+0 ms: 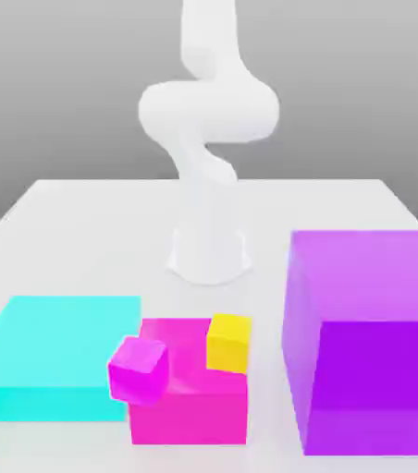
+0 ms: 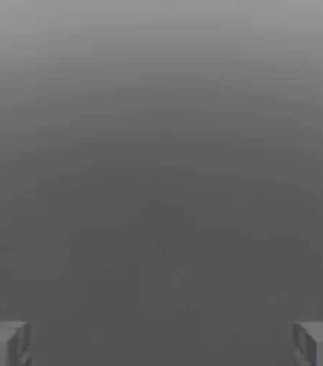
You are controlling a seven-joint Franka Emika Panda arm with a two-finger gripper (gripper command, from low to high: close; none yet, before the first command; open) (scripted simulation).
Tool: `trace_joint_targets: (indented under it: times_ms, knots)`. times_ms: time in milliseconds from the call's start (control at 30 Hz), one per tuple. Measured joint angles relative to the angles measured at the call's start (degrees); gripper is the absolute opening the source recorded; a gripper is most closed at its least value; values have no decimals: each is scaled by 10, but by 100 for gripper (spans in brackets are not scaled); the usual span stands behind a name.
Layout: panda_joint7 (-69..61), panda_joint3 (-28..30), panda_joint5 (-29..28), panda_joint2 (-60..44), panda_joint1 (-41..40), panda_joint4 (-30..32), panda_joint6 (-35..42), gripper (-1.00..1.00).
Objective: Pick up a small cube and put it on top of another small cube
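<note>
2 small cubes, yellow [image 1: 228, 343] and magenta [image 1: 139, 369], on pink block [image 1: 190, 406]; tool [image 2: 161, 343] released, apart.

An exterior camera faces me from across the bench [image 1: 74, 208], high and close to the blocks at six o'clock. My hand camera looks past my pincer [image 2: 161, 343] at plain grey.

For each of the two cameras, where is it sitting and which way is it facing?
Exterior view: off the arm, across the white table, facing the white arm with the small yellow cube, small magenta cube, pink block, cyan slab and purple block nearer the camera.
Hand view: on the hand, facing plain grey; two fingers stand wide apart.
Shared: no object; both show parts of the robot.
</note>
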State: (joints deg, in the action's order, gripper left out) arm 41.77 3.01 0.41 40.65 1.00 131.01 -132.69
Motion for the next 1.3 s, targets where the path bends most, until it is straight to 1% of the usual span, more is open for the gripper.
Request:
trace_joint_targets:
  times_ms: [300,433,633,767,867,1067,1200,1233,1300]
  knots:
    - [-167,113,40,-187,28,-28,-34,0]
    - [-251,156,74,-270,30,-40,-49,0]
    - [-384,194,135,-399,2,-59,-67,0]
    - [-467,197,167,-483,-31,-72,-80,0]
    - [-522,195,181,-544,-58,-80,-92,0]
    - [-616,196,183,-658,-114,-97,-120,0]
    - [-655,167,211,-740,-148,-114,-170,0]
    - [-661,158,219,-756,-156,-119,-182,-100]
    - [-661,158,219,-756,-156,-119,-182,-100]
